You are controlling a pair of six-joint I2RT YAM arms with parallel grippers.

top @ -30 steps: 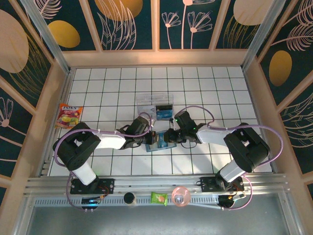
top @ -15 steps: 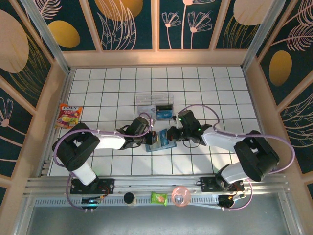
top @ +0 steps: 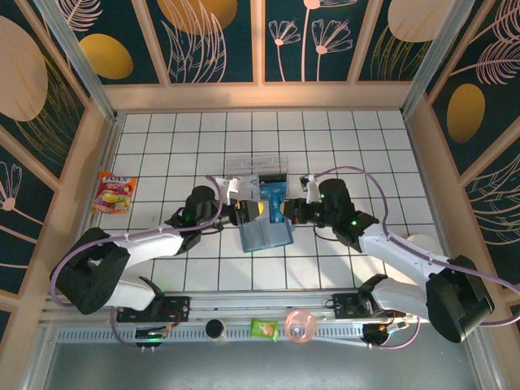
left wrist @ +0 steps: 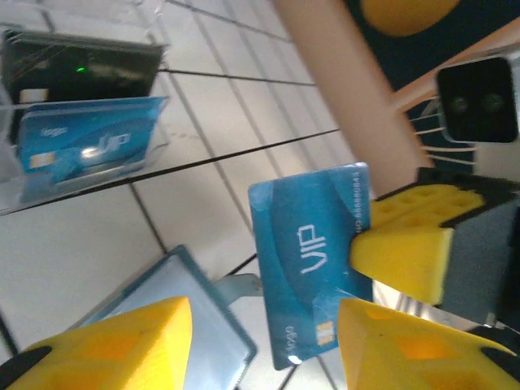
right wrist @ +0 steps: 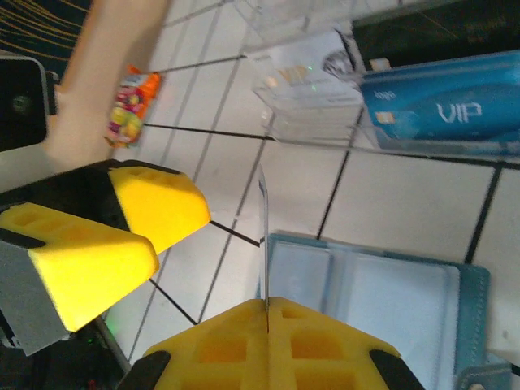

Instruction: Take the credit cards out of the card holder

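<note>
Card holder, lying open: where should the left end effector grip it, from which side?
Left outer edge, coming in low from the left. The card holder lies spread flat, so a top pinch has nothing to close on; its thin cover edge would probably lift enough to get under. The left end effector stands open nearby.

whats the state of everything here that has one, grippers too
card holder: open, lying flat
blue card: out of the holder, pinched on edge, held above it
right gripper: shut on the blue card
left gripper: open, empty
tray: holding cards
second card: blue, standing in the tray
</note>
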